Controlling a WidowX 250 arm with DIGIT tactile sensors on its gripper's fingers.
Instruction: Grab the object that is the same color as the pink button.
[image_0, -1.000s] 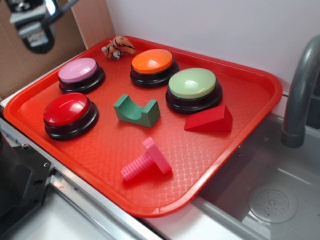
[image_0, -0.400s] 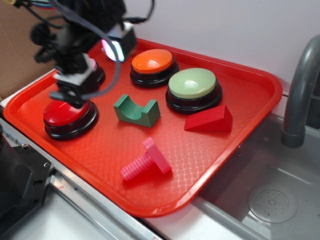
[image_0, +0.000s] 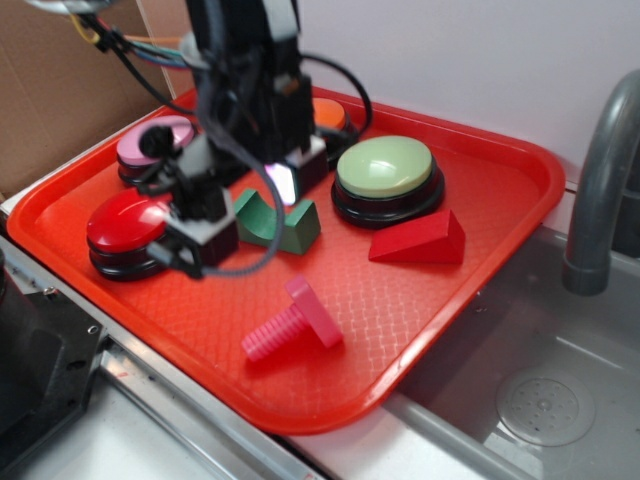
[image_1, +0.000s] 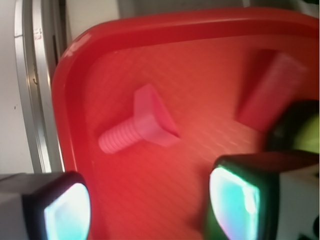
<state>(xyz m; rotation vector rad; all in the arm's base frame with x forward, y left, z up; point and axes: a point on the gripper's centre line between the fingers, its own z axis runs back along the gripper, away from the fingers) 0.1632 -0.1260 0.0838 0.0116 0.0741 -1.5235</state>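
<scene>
The pink bolt (image_0: 295, 320) lies on its side near the front of the red tray (image_0: 440, 310), ribbed shaft pointing front left. The wrist view shows the bolt (image_1: 137, 125) ahead of the fingers. The pale pink button (image_0: 150, 140) sits at the tray's back left, partly hidden by the arm. My gripper (image_0: 245, 215) hangs open and empty above the tray, between the red button (image_0: 120, 222) and the green arch block (image_0: 290, 228), behind and left of the bolt. In the wrist view the gripper (image_1: 150, 205) has its two lit pads wide apart over bare tray (image_1: 100, 60).
A green-domed button (image_0: 385, 165) and a red wedge (image_0: 420, 240) stand right of the arm. The orange button (image_0: 332, 112) is mostly hidden behind it. A grey faucet (image_0: 600, 180) and sink (image_0: 540, 400) lie right of the tray. Cardboard stands at the back left.
The arm has come down from the top left corner and swung right and forward over the tray, from above the red button to beside the green arch block. The objects have not moved.
</scene>
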